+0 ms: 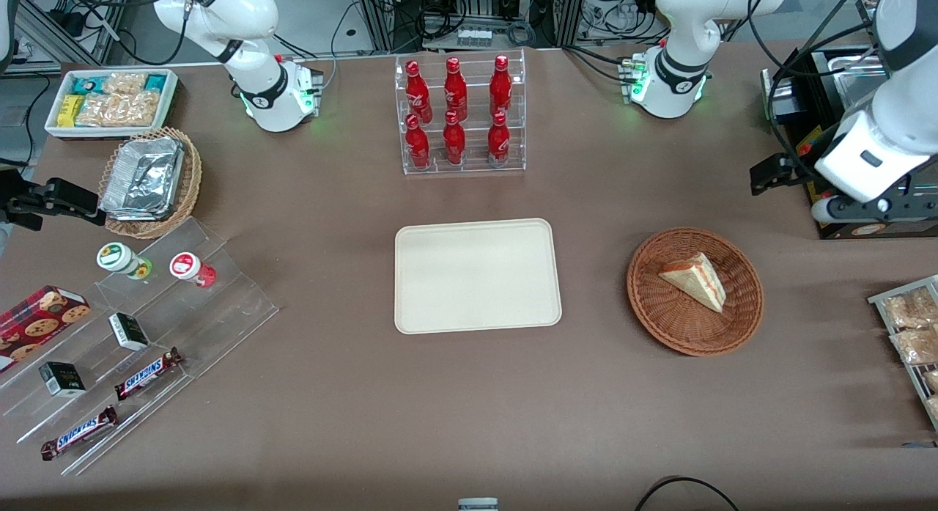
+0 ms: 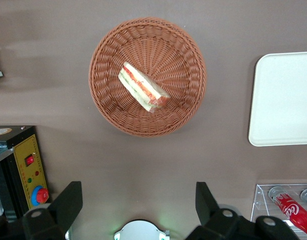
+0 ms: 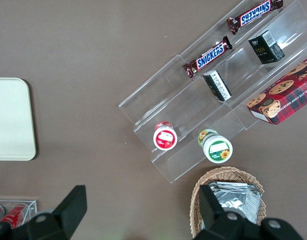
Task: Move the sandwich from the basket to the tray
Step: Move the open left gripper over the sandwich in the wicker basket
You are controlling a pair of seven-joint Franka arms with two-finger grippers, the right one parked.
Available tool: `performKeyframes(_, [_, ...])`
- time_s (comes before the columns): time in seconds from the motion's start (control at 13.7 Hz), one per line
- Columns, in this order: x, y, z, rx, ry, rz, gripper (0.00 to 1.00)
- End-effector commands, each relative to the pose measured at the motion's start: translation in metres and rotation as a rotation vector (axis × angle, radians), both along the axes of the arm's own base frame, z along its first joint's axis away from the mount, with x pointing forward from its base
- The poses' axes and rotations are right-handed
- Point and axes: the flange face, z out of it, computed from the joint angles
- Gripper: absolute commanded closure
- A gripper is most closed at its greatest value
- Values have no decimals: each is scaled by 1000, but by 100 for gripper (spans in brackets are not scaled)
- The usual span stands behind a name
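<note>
Front view is showing the sandwich (image 1: 695, 278) lying in the basket (image 1: 670, 324), beside the bare tray (image 1: 476, 275). Soft and light, it is probably crushing easily; gripping gently across the bread faces seems wise. Open tool (image 2: 138, 200) is hovering above the table (image 1: 469, 408).

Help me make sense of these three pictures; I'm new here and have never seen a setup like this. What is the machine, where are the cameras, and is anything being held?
Two white robot arms are bolted to a brown table. One picture looks down from the front; the other two come from cameras on each arm's wrist. The working arm's gripper hangs open and empty above the table, beside a round wicker basket with a wedge sandwich lying in it. Its job is to move that sandwich onto the bare cream tray in the middle. Also on the table are a rack of red bottles, chocolate bars on clear steps, and a foil container in another basket. Nothing is held.
</note>
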Motion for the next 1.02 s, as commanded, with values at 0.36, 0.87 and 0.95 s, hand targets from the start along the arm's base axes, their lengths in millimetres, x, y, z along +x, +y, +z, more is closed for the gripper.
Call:
performKeyframes(0.36, [29,13,-101,15,23,26,0])
performKeyframes(0.87, [44,27,-182,9,1,67,0])
performKeyframes(0.95, [43,27,-189,11,-4,79,0])
